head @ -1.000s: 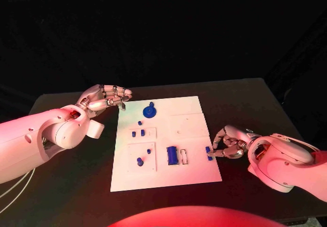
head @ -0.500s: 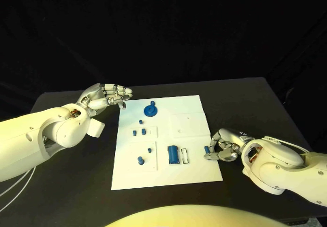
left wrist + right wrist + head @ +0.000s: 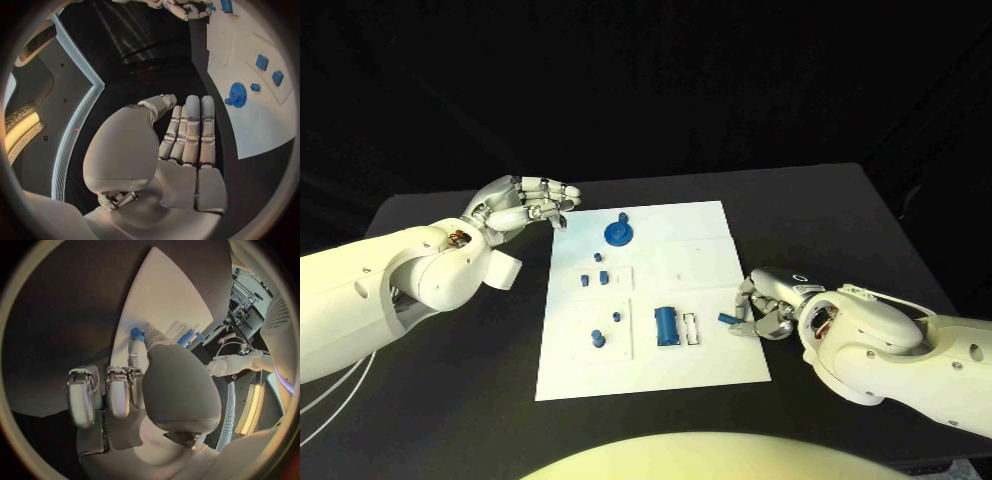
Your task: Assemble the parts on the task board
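A small blue part sits pinched in the fingertips of the right hand at the right edge of the white task board, right of centre in the frame. More blue parts stand on the board: a round one near its upper edge and a rectangular block lower down. The left hand hovers over the black worktop just off the board's upper left corner, fingers curled in on nothing.
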`<action>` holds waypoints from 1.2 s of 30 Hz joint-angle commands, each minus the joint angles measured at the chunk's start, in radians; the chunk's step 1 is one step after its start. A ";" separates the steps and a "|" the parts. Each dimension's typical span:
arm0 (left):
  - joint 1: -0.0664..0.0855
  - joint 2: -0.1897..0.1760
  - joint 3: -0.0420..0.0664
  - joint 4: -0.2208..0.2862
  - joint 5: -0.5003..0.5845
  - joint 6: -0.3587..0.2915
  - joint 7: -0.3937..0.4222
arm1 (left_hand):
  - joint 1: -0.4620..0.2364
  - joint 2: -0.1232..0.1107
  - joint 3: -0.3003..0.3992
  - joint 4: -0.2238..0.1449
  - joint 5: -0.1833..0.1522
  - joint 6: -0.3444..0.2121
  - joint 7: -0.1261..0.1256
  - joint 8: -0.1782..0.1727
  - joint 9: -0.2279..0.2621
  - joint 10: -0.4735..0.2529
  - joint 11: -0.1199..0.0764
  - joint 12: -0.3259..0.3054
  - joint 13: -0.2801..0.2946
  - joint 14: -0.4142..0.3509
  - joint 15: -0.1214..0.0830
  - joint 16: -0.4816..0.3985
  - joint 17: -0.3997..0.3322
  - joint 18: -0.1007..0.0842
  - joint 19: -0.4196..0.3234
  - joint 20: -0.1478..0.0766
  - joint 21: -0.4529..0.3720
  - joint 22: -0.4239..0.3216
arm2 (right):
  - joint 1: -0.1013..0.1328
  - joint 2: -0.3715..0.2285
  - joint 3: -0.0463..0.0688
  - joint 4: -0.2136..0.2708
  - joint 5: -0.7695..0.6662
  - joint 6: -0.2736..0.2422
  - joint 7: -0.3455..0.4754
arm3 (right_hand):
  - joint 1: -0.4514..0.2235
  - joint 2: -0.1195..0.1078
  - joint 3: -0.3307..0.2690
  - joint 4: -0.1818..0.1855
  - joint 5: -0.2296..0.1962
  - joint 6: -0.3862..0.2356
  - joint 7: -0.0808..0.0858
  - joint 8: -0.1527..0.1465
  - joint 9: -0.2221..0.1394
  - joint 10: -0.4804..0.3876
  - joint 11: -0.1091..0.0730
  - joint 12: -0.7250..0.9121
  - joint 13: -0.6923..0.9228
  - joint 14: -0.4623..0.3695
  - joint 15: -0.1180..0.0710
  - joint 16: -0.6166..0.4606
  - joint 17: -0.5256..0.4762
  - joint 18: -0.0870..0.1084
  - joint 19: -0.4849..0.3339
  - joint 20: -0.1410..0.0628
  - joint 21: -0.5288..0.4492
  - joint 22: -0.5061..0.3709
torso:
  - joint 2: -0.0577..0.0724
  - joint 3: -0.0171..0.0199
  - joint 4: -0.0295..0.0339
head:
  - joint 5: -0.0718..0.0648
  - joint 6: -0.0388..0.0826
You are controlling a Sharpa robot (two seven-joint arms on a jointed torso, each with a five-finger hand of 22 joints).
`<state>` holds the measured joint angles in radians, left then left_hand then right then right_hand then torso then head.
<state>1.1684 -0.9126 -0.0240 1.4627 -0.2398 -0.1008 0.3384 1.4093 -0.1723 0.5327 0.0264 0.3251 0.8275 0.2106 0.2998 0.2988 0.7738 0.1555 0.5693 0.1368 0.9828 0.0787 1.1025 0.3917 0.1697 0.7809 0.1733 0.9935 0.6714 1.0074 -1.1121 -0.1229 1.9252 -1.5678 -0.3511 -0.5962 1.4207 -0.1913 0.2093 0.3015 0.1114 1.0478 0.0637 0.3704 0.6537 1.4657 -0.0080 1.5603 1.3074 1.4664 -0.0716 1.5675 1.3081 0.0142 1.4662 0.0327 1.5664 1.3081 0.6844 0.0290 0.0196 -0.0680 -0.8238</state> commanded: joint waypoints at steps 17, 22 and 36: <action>-0.001 0.000 0.000 0.003 0.004 0.012 0.003 | -0.005 0.007 0.007 -0.004 0.005 -0.007 0.004 0.007 -0.001 -0.006 0.002 0.005 -0.002 -0.009 0.000 0.002 -0.001 0.015 -0.006 0.000 -0.004 0.000 | -0.006 -0.002 -0.011 0.045 0.167 -0.045 -0.032 | -0.038 -0.028 0.242 -0.073 0.298 0.007 -0.010 0.015 -0.111 0.099 -0.013 -0.005 0.258 0.104 -0.010 0.003 0.263 -0.014 0.105 -0.006 0.004 0.263 | 0.000 0.0003 -0.0002 | 0.003 0.001; -0.001 0.001 0.000 0.004 0.004 0.012 0.003 | -0.005 0.007 0.007 -0.004 0.005 -0.007 0.004 0.007 -0.001 -0.006 0.002 0.005 -0.002 -0.009 0.000 0.002 -0.001 0.015 -0.006 0.000 -0.004 0.000 | 0.005 0.002 -0.010 0.065 0.274 -0.101 -0.014 | -0.069 -0.027 0.268 -0.077 0.343 0.000 -0.011 0.024 -0.098 0.100 -0.014 -0.004 0.258 0.104 -0.011 0.003 0.263 -0.014 0.105 -0.008 0.004 0.263 | 0.001 0.0002 0.0011 | 0.002 0.001; -0.001 -0.001 0.000 0.007 0.004 0.015 0.003 | -0.003 0.007 0.009 -0.005 0.005 -0.007 0.004 0.009 -0.001 -0.006 0.002 0.007 -0.002 -0.010 0.000 0.002 -0.002 0.015 -0.006 0.000 -0.003 0.000 | 0.007 0.055 -0.009 0.054 0.443 -0.143 0.009 | -0.113 -0.029 0.276 -0.069 0.342 -0.006 -0.010 0.029 -0.089 0.099 -0.012 -0.006 0.257 0.104 -0.010 0.003 0.263 -0.014 0.105 -0.007 0.004 0.263 | 0.000 0.0004 0.0013 | 0.002 -0.007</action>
<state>1.1683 -0.9136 -0.0243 1.4661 -0.2400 -0.1007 0.3357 1.4093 -0.1723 0.5355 0.0235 0.3251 0.8275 0.2106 0.3039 0.2990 0.7738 0.1555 0.5723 0.1361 0.9827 0.0787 1.1025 0.3918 0.1696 0.7809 0.1733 0.9934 0.6714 1.0157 -1.0605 -0.1321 1.9811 -1.1853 -0.4717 -0.6048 1.3107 -0.2259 0.4379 0.2753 0.4578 1.0409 0.0593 0.3967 0.5625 1.4658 -0.0153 1.5565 1.3073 1.4665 -0.0791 1.5675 1.3076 0.0142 1.4662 0.0327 1.5664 1.3076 0.6851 0.0292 0.0201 -0.0666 -0.8297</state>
